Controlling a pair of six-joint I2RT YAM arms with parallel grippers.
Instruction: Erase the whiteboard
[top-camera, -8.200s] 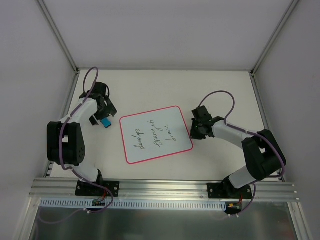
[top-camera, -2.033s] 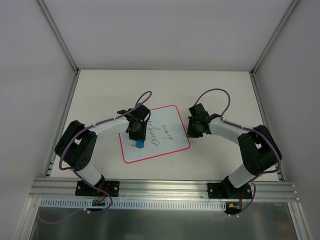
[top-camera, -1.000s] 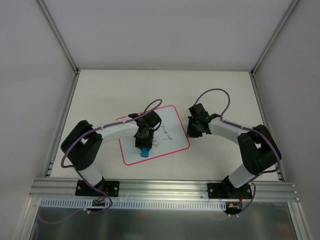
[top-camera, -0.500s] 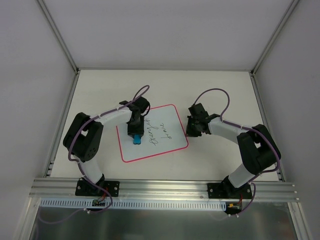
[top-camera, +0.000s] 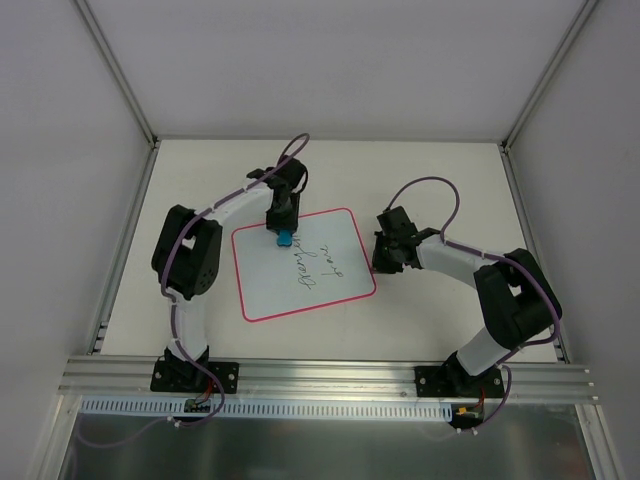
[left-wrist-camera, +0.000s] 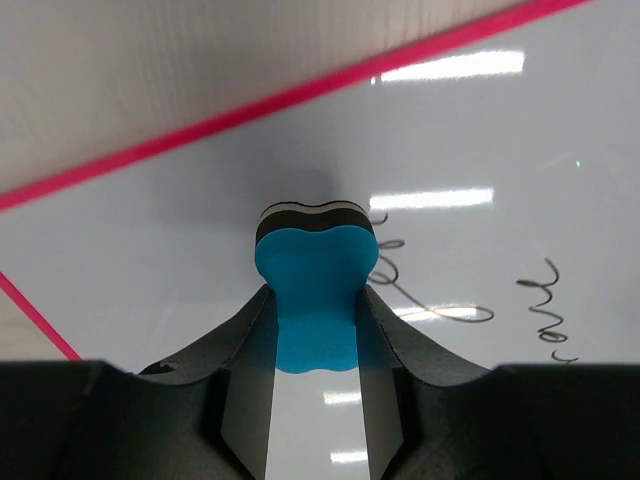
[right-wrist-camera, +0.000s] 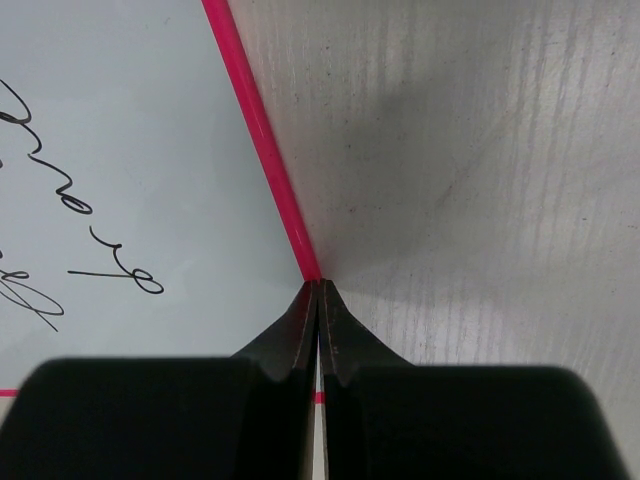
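Note:
The whiteboard (top-camera: 268, 288) lies flat on the table, white with a red-pink border and two lines of dark handwriting (top-camera: 318, 265) on its right half. My left gripper (top-camera: 283, 228) is shut on a blue eraser (top-camera: 284, 238) whose dark felt face rests on the board near its far edge. In the left wrist view the eraser (left-wrist-camera: 314, 285) sits between both fingers (left-wrist-camera: 243, 345), with scribbles (left-wrist-camera: 432, 312) just to its right. My right gripper (top-camera: 384, 262) is shut and empty, its tips (right-wrist-camera: 318, 287) pressed on the board's red right border (right-wrist-camera: 256, 135).
White walls and aluminium posts (top-camera: 118, 70) enclose the table on three sides. An aluminium rail (top-camera: 330, 375) runs along the near edge above both arm bases. Purple cables (top-camera: 430, 190) loop over each arm.
My left gripper has carried the eraser from the middle of the board up to its far edge. The board's left half has lost its writing. My right gripper has stayed put.

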